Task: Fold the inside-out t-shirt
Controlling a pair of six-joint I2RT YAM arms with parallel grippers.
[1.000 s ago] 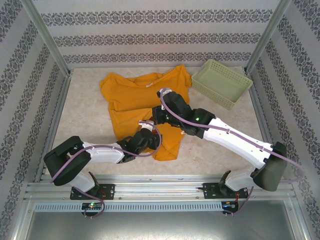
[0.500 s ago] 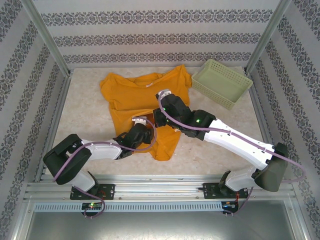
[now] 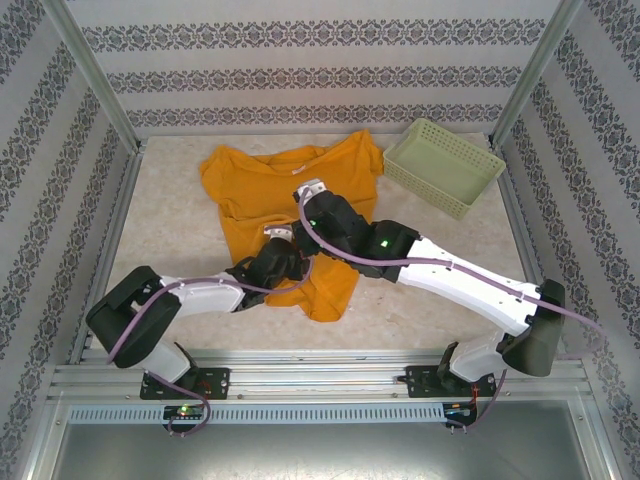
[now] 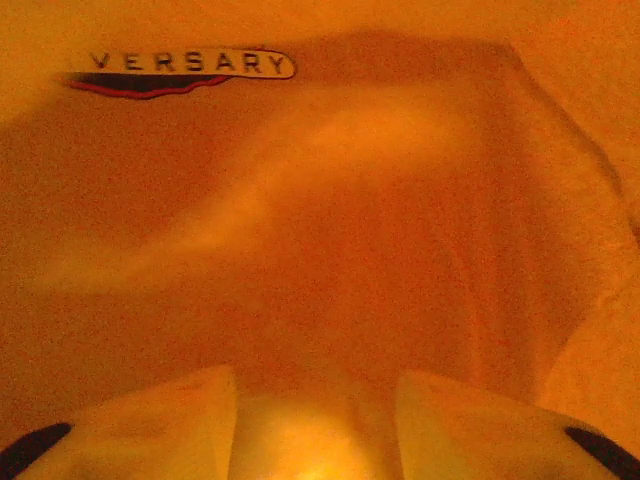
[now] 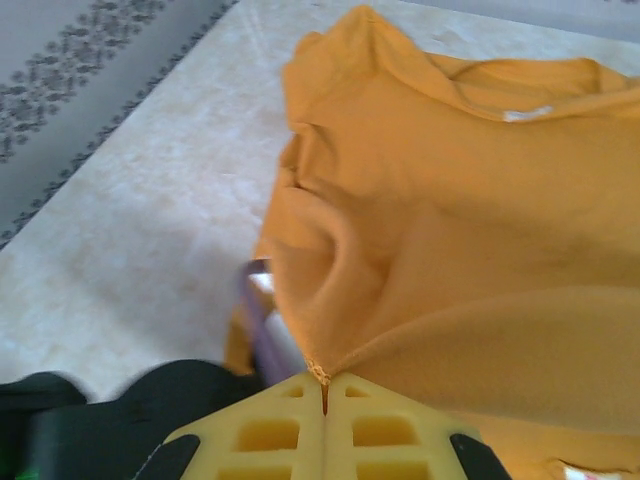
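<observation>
Right jaws pinch t-shirt (image 5: 450, 250), marbled table (image 3: 170, 240) — wallpaper (image 3: 300, 60)

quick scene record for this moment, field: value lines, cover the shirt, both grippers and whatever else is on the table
t-shirt: orange, lying on the table, collar toward the far side, lower part bunched between the arms
lettering: dark print on the fabric, reads VERSARY
right gripper: shut, pinching an edge of the t-shirt
left gripper: fingers apart, orange fabric close all around; whether it holds any is unclear
basket: pale green lattice, far right corner, beside a sleeve
</observation>
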